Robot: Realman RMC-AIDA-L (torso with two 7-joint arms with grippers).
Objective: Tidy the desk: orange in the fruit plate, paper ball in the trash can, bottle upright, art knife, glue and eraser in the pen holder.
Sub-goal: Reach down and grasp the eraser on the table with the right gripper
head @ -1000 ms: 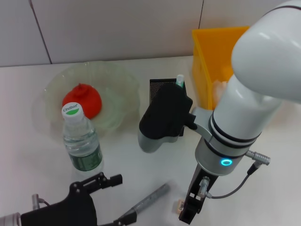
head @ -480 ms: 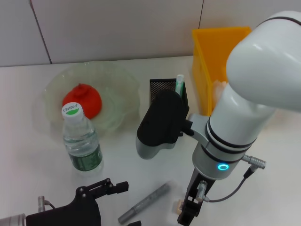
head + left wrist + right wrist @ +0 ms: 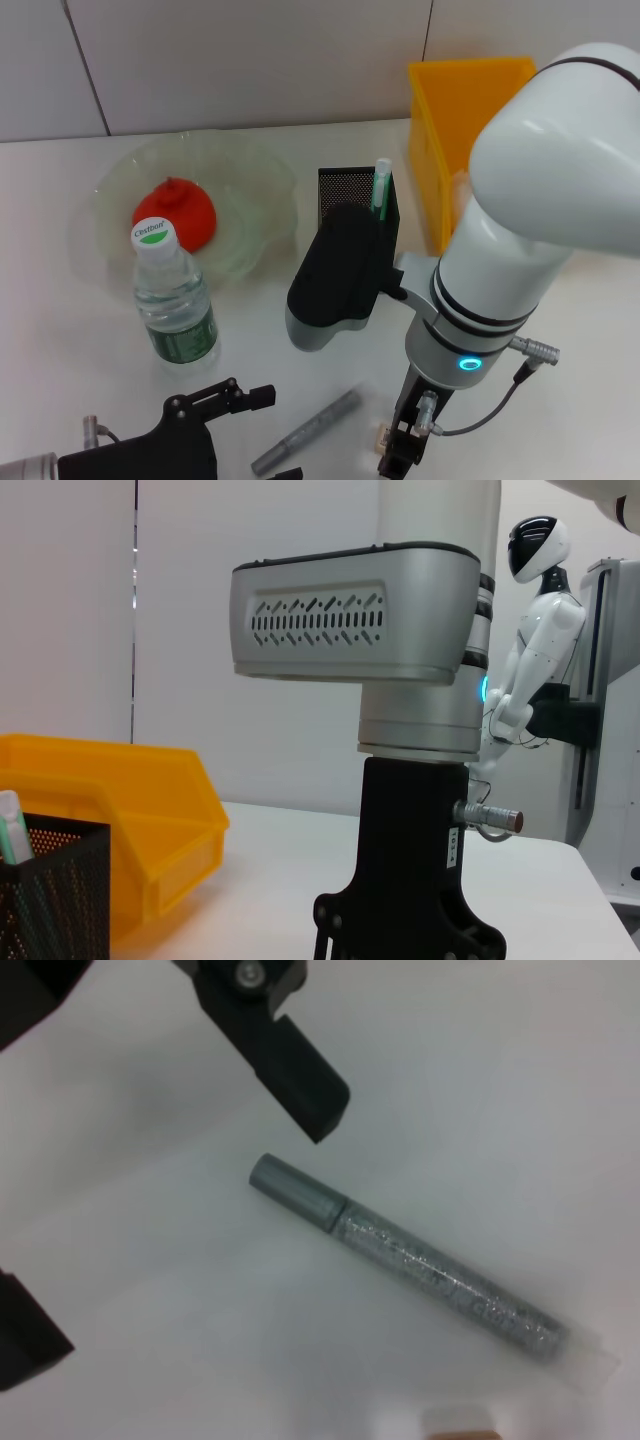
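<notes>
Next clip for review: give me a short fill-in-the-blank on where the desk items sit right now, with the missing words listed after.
1. The orange lies in the ____, a pale-green fruit plate.
2. The bottle stands ____ on the desk, white cap on top.
3. The grey glitter pen lies flat on the ____, outside the pen holder.
4. The bin behind the pen holder, the trash can, is coloured ____.

Missing words: plate; upright; desk; yellow

red-orange orange (image 3: pixel 176 219), yellow trash can (image 3: pixel 452 130), black mesh pen holder (image 3: pixel 347 191)
</notes>
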